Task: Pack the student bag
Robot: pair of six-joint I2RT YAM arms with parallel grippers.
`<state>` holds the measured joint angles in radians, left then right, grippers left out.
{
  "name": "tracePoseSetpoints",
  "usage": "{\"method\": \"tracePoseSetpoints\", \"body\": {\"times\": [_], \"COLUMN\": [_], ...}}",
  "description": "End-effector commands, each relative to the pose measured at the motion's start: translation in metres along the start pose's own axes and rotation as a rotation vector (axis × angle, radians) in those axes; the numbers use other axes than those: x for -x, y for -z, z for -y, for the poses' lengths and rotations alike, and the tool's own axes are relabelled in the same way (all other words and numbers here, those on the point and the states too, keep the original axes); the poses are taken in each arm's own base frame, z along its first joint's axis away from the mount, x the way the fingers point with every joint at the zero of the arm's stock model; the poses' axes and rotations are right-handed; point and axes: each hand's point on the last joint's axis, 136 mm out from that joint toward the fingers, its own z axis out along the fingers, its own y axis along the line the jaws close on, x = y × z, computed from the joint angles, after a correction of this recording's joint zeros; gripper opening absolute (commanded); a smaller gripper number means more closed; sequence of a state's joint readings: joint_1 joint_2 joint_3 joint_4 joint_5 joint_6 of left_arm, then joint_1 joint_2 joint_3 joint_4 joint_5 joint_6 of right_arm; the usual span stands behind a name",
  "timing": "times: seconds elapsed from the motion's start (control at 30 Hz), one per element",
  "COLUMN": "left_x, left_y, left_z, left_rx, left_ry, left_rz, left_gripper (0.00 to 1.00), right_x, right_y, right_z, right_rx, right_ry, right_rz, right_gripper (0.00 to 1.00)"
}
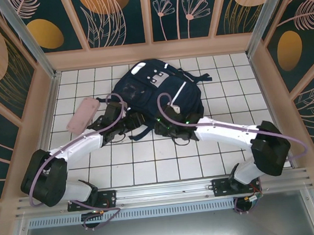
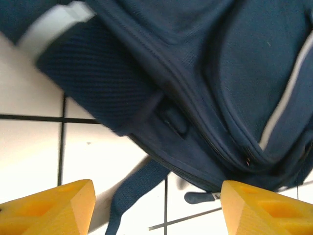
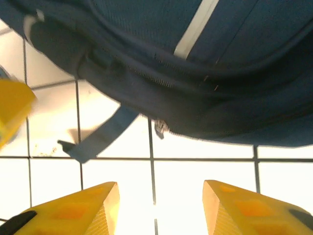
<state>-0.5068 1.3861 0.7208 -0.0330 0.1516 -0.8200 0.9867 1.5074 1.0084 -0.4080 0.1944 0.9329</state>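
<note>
student bag [image 1: 157, 92] looks zipped shut | left pincer [image 2: 155, 190], right pincer [image 3: 160, 188] both open, empty | opening step, I'd grab the zipper pull [image 3: 160, 127] next

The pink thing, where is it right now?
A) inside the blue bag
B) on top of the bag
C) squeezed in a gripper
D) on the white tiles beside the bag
D: the pink thing lies flat on the white tiled table, just left of the student bag and outside it.
</note>
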Motion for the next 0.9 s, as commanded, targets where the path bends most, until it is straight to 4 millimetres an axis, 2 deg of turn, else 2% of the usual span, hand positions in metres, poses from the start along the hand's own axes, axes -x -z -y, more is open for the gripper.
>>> {"method": "tracePoseSetpoints", "body": {"times": [0.0, 0.23, 0.4, 0.87], "left_x": [0.011, 0.000, -0.003, -0.006], "left_y": [0.005, -0.002, -0.013, -0.046], "left_z": [-0.005, 0.006, 0.007, 0.015], "left_rx": [-0.040, -0.175, -0.194, -0.264], "left_ry": [0.180, 0.304, 0.337, 0.445], "left_rz": [0.071, 0.037, 0.009, -0.056], "left_gripper": [0.64, 0.55, 0.54, 0.54], "right_x": [-0.007, -0.010, -0.007, 0.006], "right_y": [-0.015, -0.048, -0.065, -0.084], "right_z": [0.001, -0.009, -0.010, 0.003], "right_rx": [-0.059, -0.107, -0.135, -0.232], "right_ry": [-0.070, -0.098, -0.127, -0.178], "right_rz": [0.029, 0.050, 0.071, 0.156], "right_gripper": [0.47, 0.44, 0.44, 0.35]}}
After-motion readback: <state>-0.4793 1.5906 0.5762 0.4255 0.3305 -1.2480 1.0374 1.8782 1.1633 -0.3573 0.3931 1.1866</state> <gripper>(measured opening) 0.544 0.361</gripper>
